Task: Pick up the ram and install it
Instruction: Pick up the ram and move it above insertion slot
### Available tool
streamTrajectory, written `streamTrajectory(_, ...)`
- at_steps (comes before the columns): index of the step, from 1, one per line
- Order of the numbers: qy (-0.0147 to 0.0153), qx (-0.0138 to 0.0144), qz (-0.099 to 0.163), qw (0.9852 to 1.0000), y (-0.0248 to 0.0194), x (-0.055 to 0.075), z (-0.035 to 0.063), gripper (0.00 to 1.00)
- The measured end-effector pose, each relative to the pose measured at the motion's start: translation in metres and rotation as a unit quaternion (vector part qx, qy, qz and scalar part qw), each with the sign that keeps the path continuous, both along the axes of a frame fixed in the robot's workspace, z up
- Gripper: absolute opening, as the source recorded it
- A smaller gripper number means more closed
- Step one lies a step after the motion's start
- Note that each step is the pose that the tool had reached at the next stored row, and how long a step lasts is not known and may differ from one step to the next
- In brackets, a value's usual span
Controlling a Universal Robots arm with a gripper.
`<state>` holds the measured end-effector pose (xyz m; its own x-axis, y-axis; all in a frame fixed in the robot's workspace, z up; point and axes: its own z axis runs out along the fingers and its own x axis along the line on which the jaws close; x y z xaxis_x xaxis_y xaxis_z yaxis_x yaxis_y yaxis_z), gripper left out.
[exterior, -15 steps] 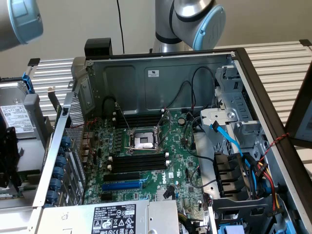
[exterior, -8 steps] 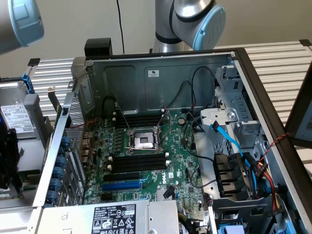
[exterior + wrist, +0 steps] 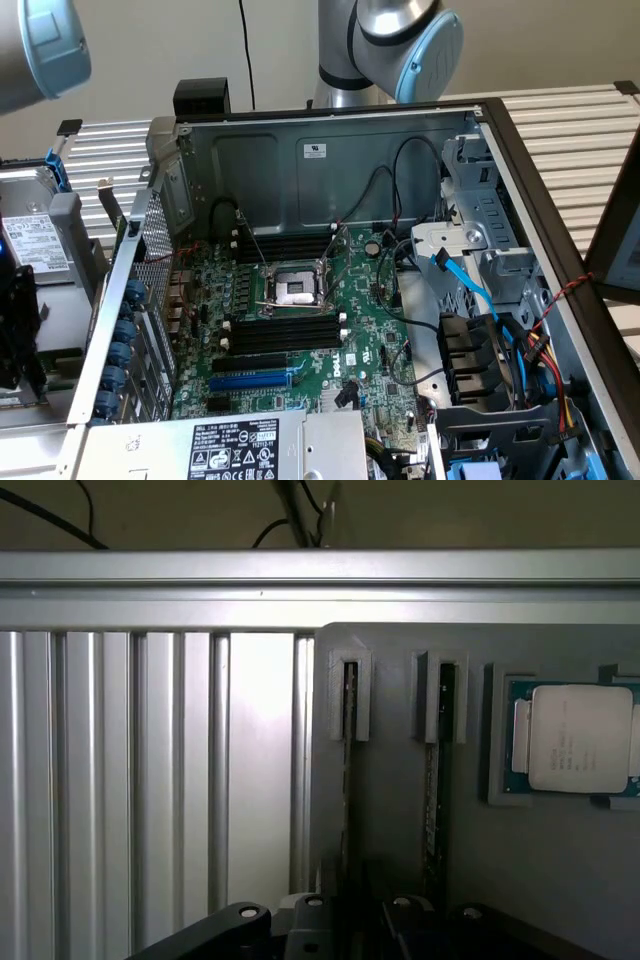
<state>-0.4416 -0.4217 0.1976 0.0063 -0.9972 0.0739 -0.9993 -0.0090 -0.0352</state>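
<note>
Wrist view: grey holder block point(image 3: 390, 780) sits on the slatted aluminium tabletop point(image 3: 120, 780). Two narrow slots in the holder each carry a memory stick on edge. The ram point(image 3: 349, 705) stands in the slot farther from the holder's CPU recess. A second stick point(image 3: 433, 790) stands in the slot nearer that recess, parallel to the ram and apart from it. A loose CPU point(image 3: 578, 738), metal lid up, lies in the recess, on the side of the holder away from the bare slats. Gripper point(image 3: 355, 930): dark linkage hardware over the holder's end nearest the camera, in line with the ram's slot. Contact with the ram cannot be told, nor whether the claw is spread or pressed together. Exterior view: robot arm point(image 3: 400, 40) rises beyond the far wall of the open computer case point(image 3: 560, 200). Motherboard point(image 3: 370, 340) lies inside the case, with black memory slots point(image 3: 285, 330) on both sides of the CPU socket point(image 3: 297, 290). Ram not yet on the motherboard.
</note>
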Motion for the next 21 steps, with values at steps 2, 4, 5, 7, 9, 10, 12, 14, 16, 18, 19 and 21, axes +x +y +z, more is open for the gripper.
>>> streamTrajectory(2,0.0000,0.0007,0.000,1.0000,0.0000,0.0000,0.0000,0.24)
streamTrajectory(4,0.0000,0.0008,0.000,1.0000,0.0000,-0.0001,0.0000,0.24)
streamTrajectory(5,0.0000,0.0009,0.000,1.0000,0.0000,-0.0001,0.0000,0.24)
streamTrajectory(7,0.0000,0.0008,0.000,1.0000,0.0000,-0.0001,0.0000,0.22)
streamTrajectory(9,0.0001,0.0008,0.000,1.0000,-0.0001,-0.0001,0.0001,0.16)
streamTrajectory(10,0.0001,0.0008,0.000,1.0000,0.0000,-0.0001,0.0001,0.16)
streamTrajectory(12,0.0001,0.0008,0.000,1.0000,0.0000,-0.0001,0.0001,0.13)
streamTrajectory(14,0.0000,0.0008,0.000,1.0000,0.0000,-0.0001,0.0001,0.13)
streamTrajectory(16,0.0001,0.0008,0.000,1.0000,0.0000,-0.0001,0.0001,0.13)
streamTrajectory(18,0.0000,0.0008,0.000,1.0000,0.0000,-0.0001,0.0000,0.13)
streamTrajectory(19,0.0000,0.0008,0.000,1.0000,0.0000,-0.0001,0.0000,0.13)
streamTrajectory(21,0.0000,0.0008,0.000,1.0000,0.0000,-0.0001,0.0000,0.13)
